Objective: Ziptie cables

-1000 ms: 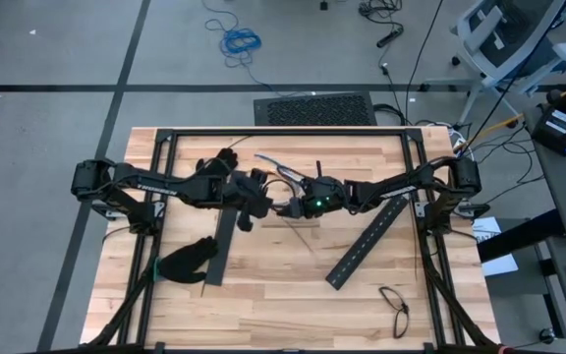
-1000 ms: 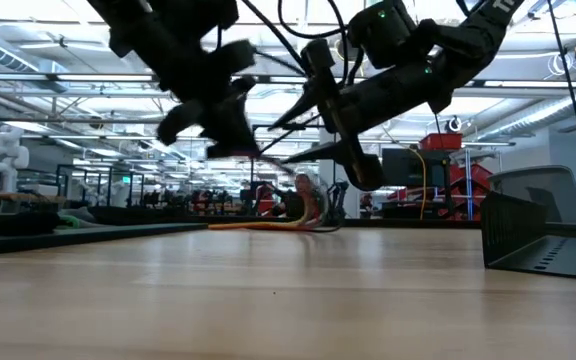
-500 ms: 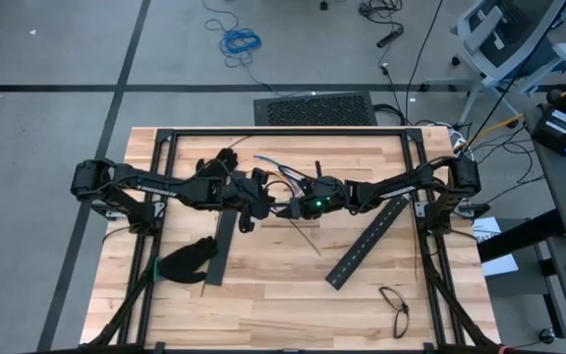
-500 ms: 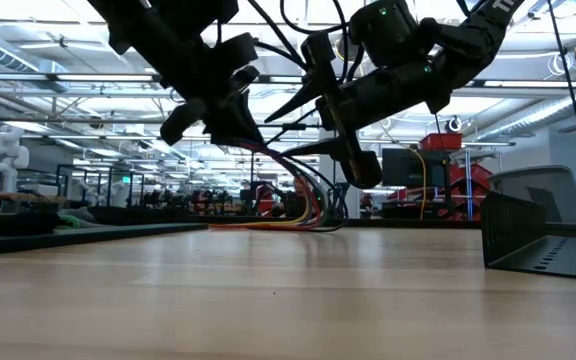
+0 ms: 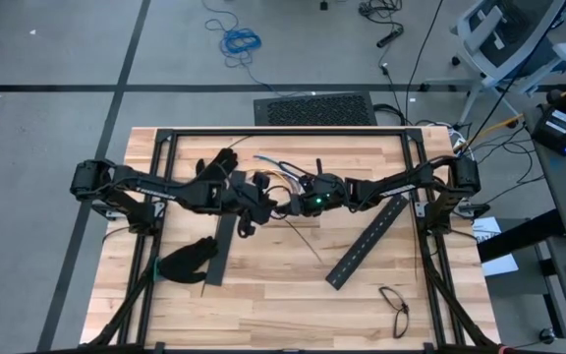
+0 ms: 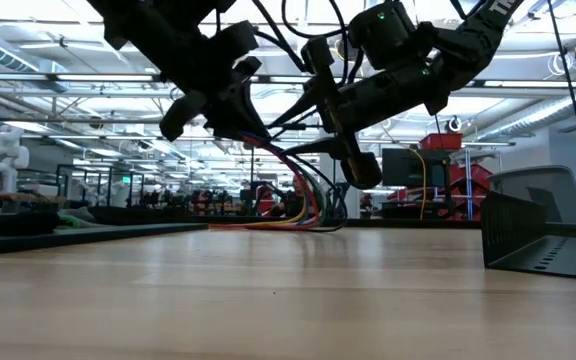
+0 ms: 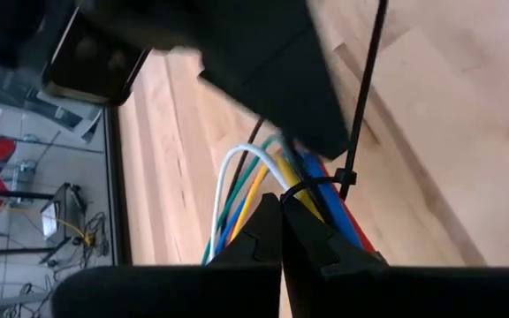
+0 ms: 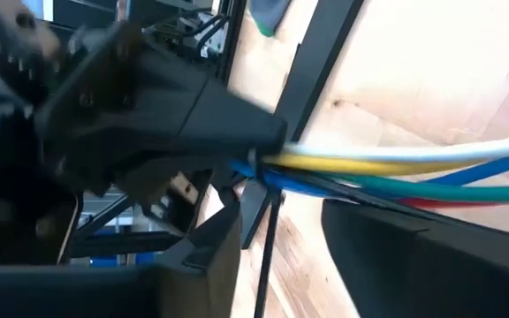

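The cables, red, blue, white, yellow and green wires, arc from my left gripper down to the table, where their far ends rest. A thin black ziptie is looped around the bundle. Its long tail sticks out toward the table's near side. My left gripper is shut on the bundle. My right gripper faces it from the right with its fingers apart. The ziptie's tail passes between those fingers and the cables run across above them. I cannot tell whether it touches either. My left gripper pinches the cable bundle between its two fingertips, right beside the ziptie loop. The fingers slant down from the table's left and lie across the wires. The held stretch is lifted clear, and the wires sag from it to the table.
Two long black bars lie on the table, one at the left and a slotted one slanting at the right. Black gloves lie near the left and at the far side. Spectacles lie at the near right. A black frame rims the table.
The bundle now shows as a lifted arc from my left gripper down to the table; a second ago its rising part showed only as a blur. The ziptie's tail has swung a little toward the table's right and near edges.
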You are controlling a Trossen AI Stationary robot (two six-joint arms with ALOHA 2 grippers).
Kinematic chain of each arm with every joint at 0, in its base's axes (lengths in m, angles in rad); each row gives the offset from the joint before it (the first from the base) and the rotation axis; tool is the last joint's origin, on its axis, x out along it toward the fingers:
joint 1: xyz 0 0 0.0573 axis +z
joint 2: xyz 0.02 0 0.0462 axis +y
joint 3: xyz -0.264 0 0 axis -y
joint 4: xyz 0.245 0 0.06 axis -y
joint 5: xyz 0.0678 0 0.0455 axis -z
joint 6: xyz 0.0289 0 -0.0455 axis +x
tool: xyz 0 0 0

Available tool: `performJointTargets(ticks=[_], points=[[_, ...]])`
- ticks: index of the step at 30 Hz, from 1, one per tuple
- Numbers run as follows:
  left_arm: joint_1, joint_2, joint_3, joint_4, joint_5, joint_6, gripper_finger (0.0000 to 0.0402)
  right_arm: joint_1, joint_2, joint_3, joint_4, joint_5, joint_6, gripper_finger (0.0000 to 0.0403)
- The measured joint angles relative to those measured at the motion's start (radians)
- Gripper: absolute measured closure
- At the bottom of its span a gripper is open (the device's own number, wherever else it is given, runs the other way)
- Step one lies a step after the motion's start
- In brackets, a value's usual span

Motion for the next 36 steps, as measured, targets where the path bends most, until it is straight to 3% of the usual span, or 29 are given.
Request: performJointTargets(ticks=[8, 22, 28, 33, 36], points=[[-0.007, -0.001, 0.0, 0.004, -0.016, 0.0, 0.0401, 0.004, 0.0, 0.0, 0.009, -0.004, 0.01, 0.0292], [-0.008, -0.001, 0.0, 0.041, -0.057, 0.001, 0.0401, 0.008, 0.0, 0.0, 0.023, -0.007, 0.034, 0.0291], [-0.008, -0.001, 0.0, 0.04, -0.06, 0.001, 0.0401, 0.008, 0.0, 0.0, 0.023, -0.015, 0.034, 0.0327], [-0.008, -0.001, 0.0, 0.036, -0.061, 0.001, 0.0401, 0.008, 0.0, 0.0, 0.021, -0.026, -0.003, 0.0392], [-0.009, -0.001, 0.001, 0.033, -0.079, 0.001, 0.0401, 0.007, 0.001, 0.0, 0.02, -0.026, -0.012, 0.04]])
